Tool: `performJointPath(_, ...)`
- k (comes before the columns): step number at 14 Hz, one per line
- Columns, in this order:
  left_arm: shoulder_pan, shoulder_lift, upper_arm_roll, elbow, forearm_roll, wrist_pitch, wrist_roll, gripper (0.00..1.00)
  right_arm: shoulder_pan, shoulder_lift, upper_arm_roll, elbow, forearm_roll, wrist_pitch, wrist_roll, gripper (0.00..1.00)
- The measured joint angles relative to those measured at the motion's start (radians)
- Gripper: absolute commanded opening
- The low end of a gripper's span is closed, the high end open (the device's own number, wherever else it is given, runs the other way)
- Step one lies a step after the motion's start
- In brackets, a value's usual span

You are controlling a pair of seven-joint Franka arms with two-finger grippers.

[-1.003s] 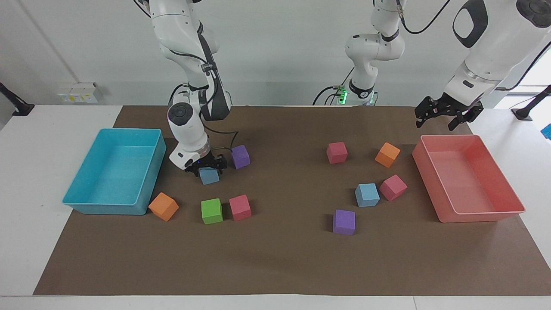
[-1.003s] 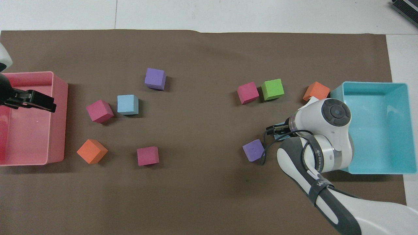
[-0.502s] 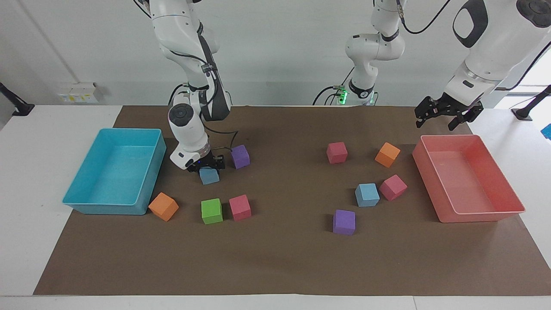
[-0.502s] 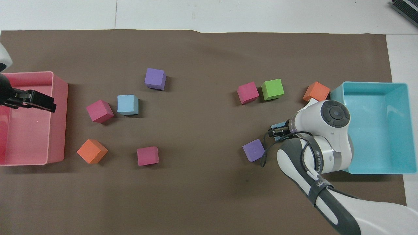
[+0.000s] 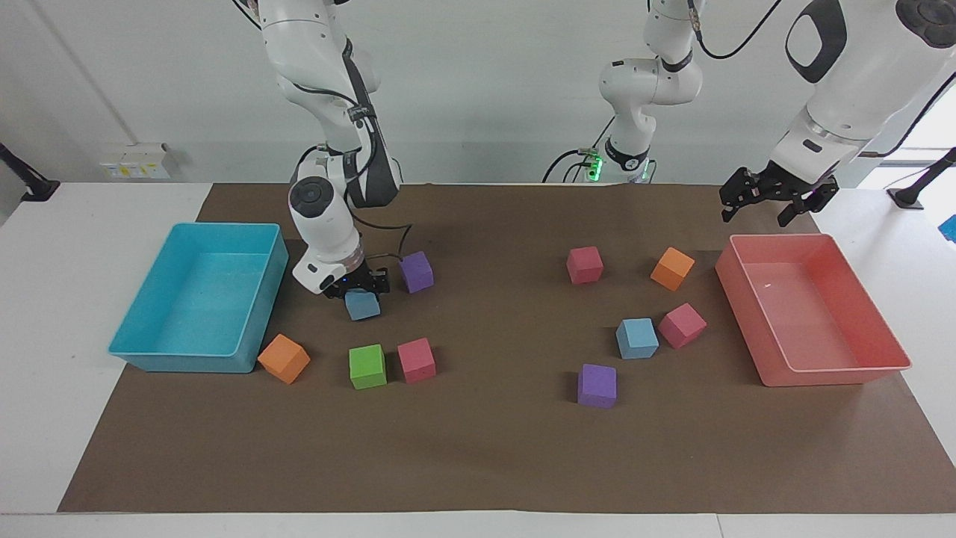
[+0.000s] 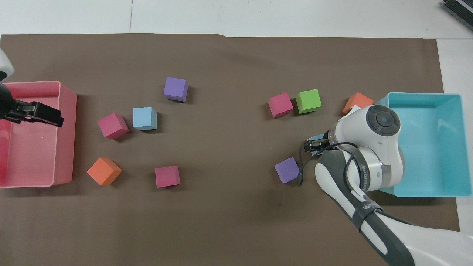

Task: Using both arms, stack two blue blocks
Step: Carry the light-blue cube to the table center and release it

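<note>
One blue block is between the fingers of my right gripper, which is shut on it low over the mat, between the cyan tray and a purple cube. In the overhead view only a sliver of this block shows under the right gripper. The other blue block lies free on the mat at the left arm's end, close beside a pink cube; it also shows in the overhead view. My left gripper waits open in the air over the pink tray.
A cyan tray is at the right arm's end and a pink tray at the left arm's end. A purple cube sits close beside the right gripper. Green, red and orange cubes lie farther out.
The right gripper's fingers have closed on the blue block. The left arm has not moved.
</note>
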Motion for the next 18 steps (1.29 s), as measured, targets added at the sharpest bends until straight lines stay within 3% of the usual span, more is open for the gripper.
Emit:
performJointPath(5,0.0,0.0,0.0,0.0,0.0,0.0,0.0,1.0,0.001,-0.02,0.001,0.194,0.0,-0.235,0.0,0.0)
performJointPath(9,0.0,0.0,0.0,0.0,0.0,0.0,0.0,1.0,0.088,-0.007,0.003,0.265,0.001,-0.248,0.102,0.0)
performJointPath(18,0.0,0.0,0.0,0.0,0.0,0.0,0.0,1.0,0.33,0.252,0.005,0.533,0.002,-0.254,0.439,0.0)
